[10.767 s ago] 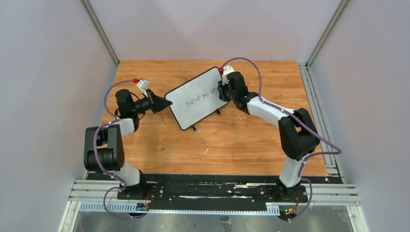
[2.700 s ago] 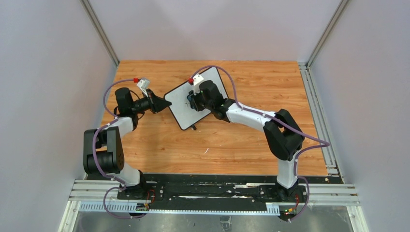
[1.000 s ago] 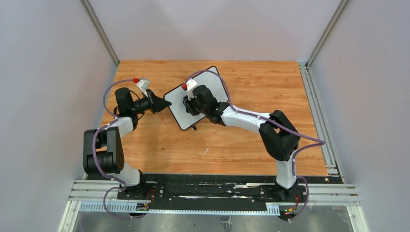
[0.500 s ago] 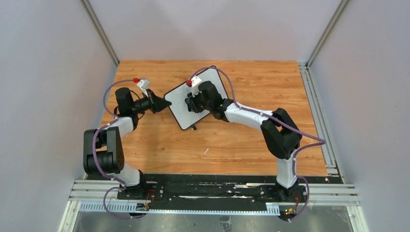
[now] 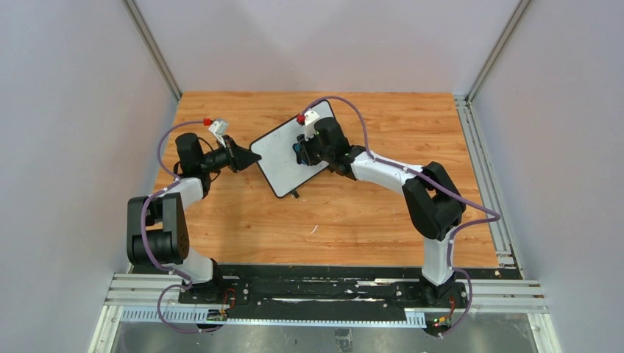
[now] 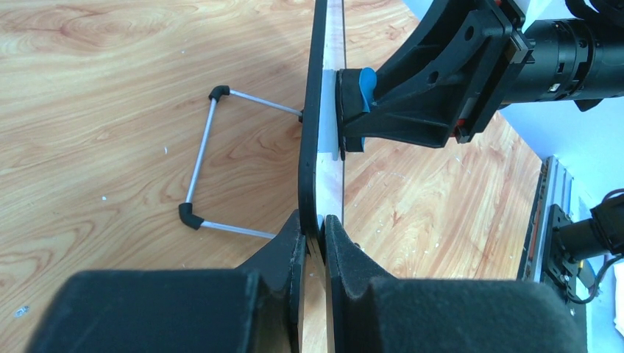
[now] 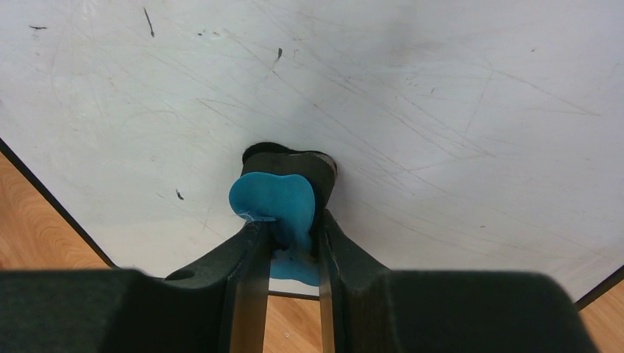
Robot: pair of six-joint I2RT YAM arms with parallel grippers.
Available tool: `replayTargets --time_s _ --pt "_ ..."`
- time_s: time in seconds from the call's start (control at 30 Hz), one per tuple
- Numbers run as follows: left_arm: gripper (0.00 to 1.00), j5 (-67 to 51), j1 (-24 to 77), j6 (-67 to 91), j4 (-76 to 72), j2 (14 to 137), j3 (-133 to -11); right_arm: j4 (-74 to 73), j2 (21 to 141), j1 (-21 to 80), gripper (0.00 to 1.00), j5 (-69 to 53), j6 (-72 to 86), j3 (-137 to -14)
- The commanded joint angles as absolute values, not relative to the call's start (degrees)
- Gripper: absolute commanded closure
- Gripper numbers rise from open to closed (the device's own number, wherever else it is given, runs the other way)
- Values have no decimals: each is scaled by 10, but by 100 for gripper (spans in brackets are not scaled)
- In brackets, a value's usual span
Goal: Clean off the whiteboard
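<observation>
Whiteboard tilted up on table, wire stand behind; left jaws clamp its edge, right arm outstretched, jaws pressing eraser to it.

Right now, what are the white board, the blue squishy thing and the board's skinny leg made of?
The whiteboard: smooth, slightly glossy white face, probably a coated sheet, with fine scratches showing. Its thin black frame is likely plastic.
The eraser: soft blue foam, it seems, since it bulges where it is squeezed.
The stand: thin shiny grey rod, probably metal wire, with black corner caps, maybe rubber.
</observation>
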State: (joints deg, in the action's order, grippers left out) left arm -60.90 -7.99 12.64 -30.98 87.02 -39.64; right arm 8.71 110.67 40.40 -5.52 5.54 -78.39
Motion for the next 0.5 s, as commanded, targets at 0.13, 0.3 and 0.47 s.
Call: replayTargets --time_s 0.13,0.3,0.47 --pt "100 -607 -77 67 -277 877 -391 95 1123 429 99 -16 60 -792" --pt "100 -607 -76 63 -273 875 -391 95 1131 467 99 -17 66 -808" --pt "100 -606 -77 59 -268 873 -391 99 1132 491 99 -19 73 -813"
